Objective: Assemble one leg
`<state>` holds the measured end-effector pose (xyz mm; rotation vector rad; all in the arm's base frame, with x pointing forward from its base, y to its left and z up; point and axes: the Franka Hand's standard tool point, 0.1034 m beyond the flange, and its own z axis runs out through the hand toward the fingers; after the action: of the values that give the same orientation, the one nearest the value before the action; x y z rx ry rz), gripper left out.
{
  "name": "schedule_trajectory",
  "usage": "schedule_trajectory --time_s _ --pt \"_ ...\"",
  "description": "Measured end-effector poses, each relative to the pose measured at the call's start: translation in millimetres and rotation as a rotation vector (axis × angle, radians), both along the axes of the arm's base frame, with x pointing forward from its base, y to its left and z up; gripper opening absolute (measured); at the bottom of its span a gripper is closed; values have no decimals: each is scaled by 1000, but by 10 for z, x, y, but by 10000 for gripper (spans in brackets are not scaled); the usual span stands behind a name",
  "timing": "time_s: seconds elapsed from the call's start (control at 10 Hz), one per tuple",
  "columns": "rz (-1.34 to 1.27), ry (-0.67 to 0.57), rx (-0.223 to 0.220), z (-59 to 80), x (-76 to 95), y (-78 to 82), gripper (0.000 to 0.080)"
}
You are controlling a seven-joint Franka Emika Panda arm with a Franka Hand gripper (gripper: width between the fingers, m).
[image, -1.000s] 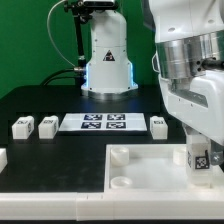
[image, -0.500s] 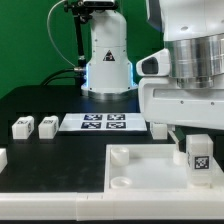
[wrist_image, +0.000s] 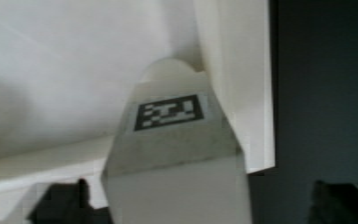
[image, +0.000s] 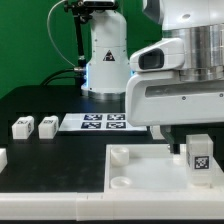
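Observation:
The leg (image: 200,160), a small white block with a square marker, stands upright on the near right part of the large white panel (image: 150,178). My gripper (image: 198,142) is straight above it and still open; the broad white hand hides the leg's top. In the wrist view the leg (wrist_image: 176,150) runs up between my dark fingers, with my gripper (wrist_image: 179,216) round its near end and the panel (wrist_image: 51,80) behind it.
Two more loose legs (image: 21,127) (image: 46,125) lie on the black table at the exterior view's left. The marker board (image: 93,122) lies behind the panel. The arm's base (image: 105,60) stands at the back. A raised peg (image: 118,154) sits on the panel's left part.
The hand has turned about its vertical axis over the leg and now shows its broad side. The leg's marker still faces the exterior camera the same way as before.

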<state>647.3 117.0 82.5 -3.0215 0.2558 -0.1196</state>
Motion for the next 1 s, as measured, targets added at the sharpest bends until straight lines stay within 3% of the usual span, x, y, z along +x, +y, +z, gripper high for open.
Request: schedule_trajectory --time_s 0.1,0.2,0.3,0.5,0.8,1.0 --pt "-20 2 3 0 0 3 535" --pt "-128 14 14 -1 -2 5 352" --pt "-241 26 20 -6 -4 -27 302" --pt "-429 46 37 -12 -6 -53 302" --pt "-1101 153 145 -38 -53 -129 302" --pt "-1298 199 184 -42 -71 -128 302"
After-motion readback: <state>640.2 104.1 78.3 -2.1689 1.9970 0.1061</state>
